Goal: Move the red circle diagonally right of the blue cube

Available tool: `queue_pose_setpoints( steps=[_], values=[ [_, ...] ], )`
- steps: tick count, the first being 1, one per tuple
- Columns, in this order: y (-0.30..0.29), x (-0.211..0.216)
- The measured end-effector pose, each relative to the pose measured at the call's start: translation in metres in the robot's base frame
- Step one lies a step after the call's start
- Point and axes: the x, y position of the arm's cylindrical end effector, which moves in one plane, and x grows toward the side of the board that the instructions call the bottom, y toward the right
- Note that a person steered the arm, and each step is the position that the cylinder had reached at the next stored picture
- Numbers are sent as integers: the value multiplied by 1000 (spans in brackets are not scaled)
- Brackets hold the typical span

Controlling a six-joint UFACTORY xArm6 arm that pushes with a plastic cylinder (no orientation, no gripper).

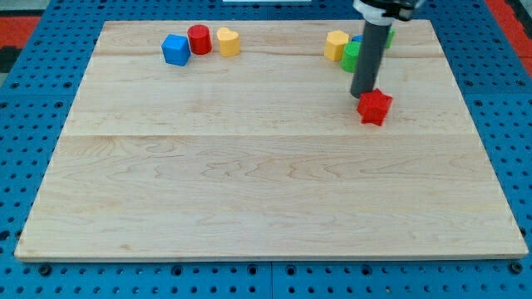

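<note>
Board: a pale wooden table top (266, 183) fills most of the frame and lies on a blue perforated base (33, 274) that shows along the edges.
Rod: a straight dark rod (368, 62) enters from the upper right of the frame and stands roughly upright over the board.
My tip: my tip (362, 96) rests in the upper right part of the board, touching or just beside the upper left edge of the red star-like block; exact contact cannot be told.
Hand state: the arm carries no gripper, only the rod, so nothing opens, closes or grips.
Red circle: the red circle (199, 39) stands in the upper left of the frame, near the board's top edge.
Blue cube: the blue cube (175, 50) sits just beside the red circle, at its lower left; they appear to touch.
Yellow block, left group: a yellow block (228, 41) sits just beside the red circle on its right; its exact shape is hard to make out.
Left group layout: blue cube, red circle and yellow block form a short row running left to right, well apart from my tip.
Red star-like block: a red block (375, 107) with a notched outline lies just below and right of my tip, alone on the board.
Right group: a second yellow block (337, 45) and a green block (352, 56) sit near the board's top edge, just left of the rod.
Hidden items: a sliver of blue (357, 40) and a sliver of green (389, 37) show beside the rod; their shapes cannot be told.
</note>
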Motion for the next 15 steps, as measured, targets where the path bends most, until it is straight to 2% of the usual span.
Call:
queue_pose_setpoints(
  steps=[1,2,3,4,5,6,7,8,10,11,12,13,15],
  values=[
    [16,16],
    [-63,-2],
    [-144,-40],
    [-129,-76],
    [-68,-120],
    [-53,-146],
    [-63,-183],
    [-109,-183],
    [-297,-161],
    [-302,-161],
    [-328,-135],
    [-289,-108],
    [-234,-23]
  ],
)
